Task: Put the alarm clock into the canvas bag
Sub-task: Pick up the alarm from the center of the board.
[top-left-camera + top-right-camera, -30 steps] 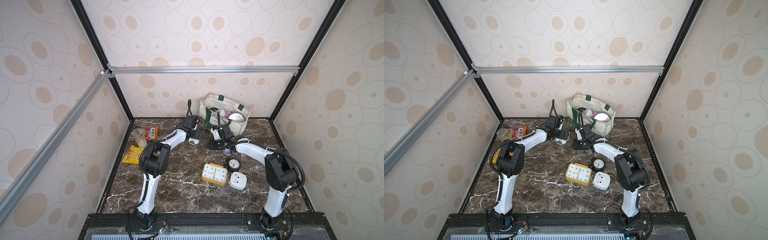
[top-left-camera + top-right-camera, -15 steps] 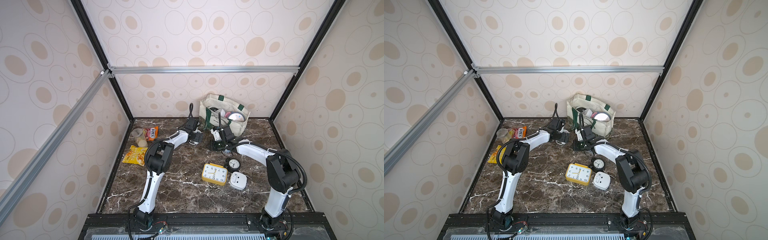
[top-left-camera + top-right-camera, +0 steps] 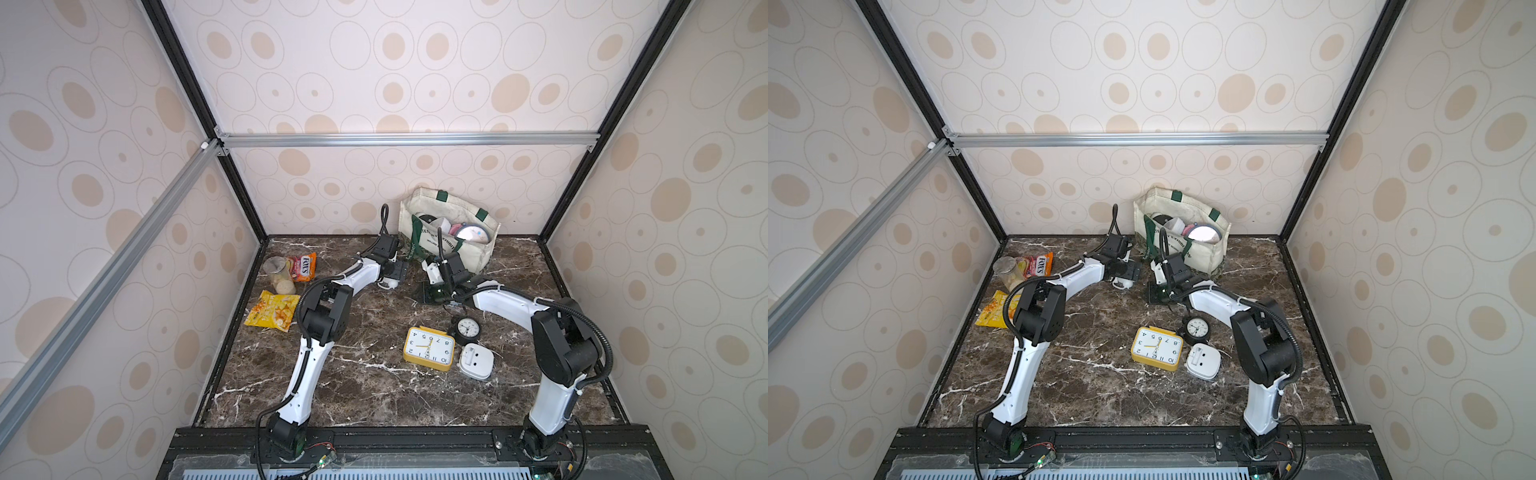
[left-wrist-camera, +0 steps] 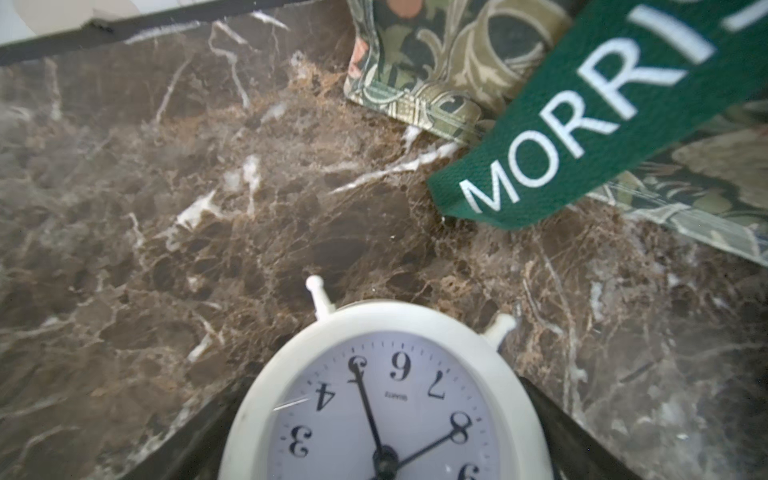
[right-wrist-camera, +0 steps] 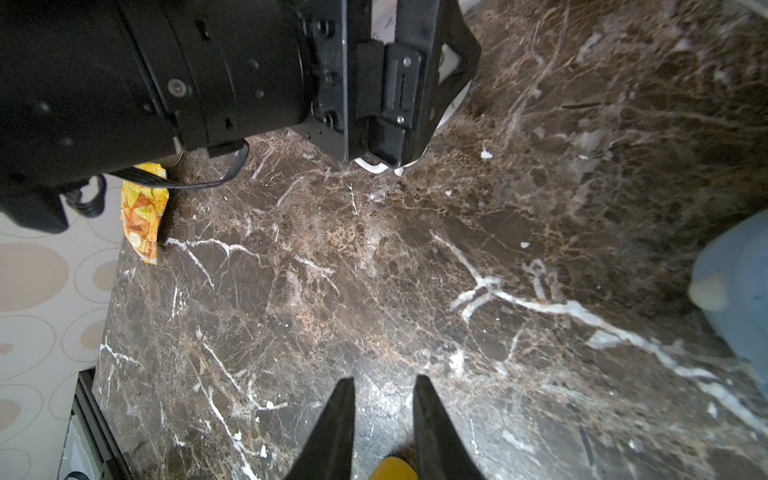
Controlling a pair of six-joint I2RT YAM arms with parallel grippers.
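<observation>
Beside the canvas bag (image 3: 451,249), at the back of the table (image 3: 374,390): alarm clock (image 4: 386,407) not yet inside.
Left gripper (image 3: 395,275) straddles the cream alarm clock, which appears to rest on the marble; jaws wide on either flank, cannot tell whether they press. Right gripper (image 5: 382,384) slightly parted, empty, close by. Bag holds clock faces; yellow clock (image 3: 428,348), black clock (image 3: 467,329) and white clock (image 3: 477,360) lie out front. To do: secure, lift over the rim, release.

Your dark brown marble-look table (image 3: 374,386) is veined white. The cream canvas tote bag (image 3: 478,251) has a dark green strap handle (image 4: 582,116) lettered white and a green-and-tan leaf-patterned bottom band (image 4: 436,54). The round cream plastic alarm clock (image 4: 386,399) has a white face, black numerals.
</observation>
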